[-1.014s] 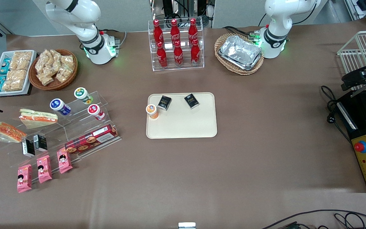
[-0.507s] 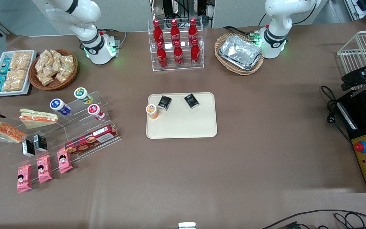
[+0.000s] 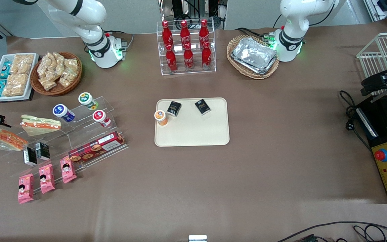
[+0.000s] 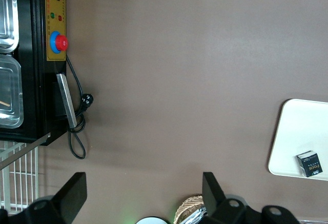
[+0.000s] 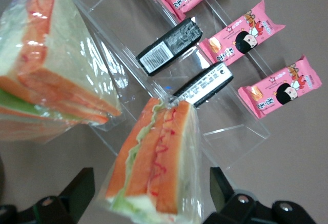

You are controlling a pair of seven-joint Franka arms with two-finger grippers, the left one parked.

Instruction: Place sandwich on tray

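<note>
The large flat cream-beige rectangular plastic tray [image 3: 193,129] lies mid-table on the brown table cover [image 3: 247,174], carrying 2 small black boxes [image 3: 173,108] and 1 orange-capped cup [image 3: 160,117] along its edge and rim. Toward the working arm's end stands a clear acrylic stepped display [image 3: 79,134], where the small clear-wrapped wedge sandwich [image 3: 8,139] with tan bread and mottled orange-red filling rests beside a longer pale-topped sandwich [image 3: 40,123] and above 3 pink snack packets [image 3: 47,177]. The right arm's gripper [image 5: 148,196] hangs just at that wedge, its 2 fingers [image 5: 82,190] spread wide on either side of the wrapped bread, not closed on it.
</note>
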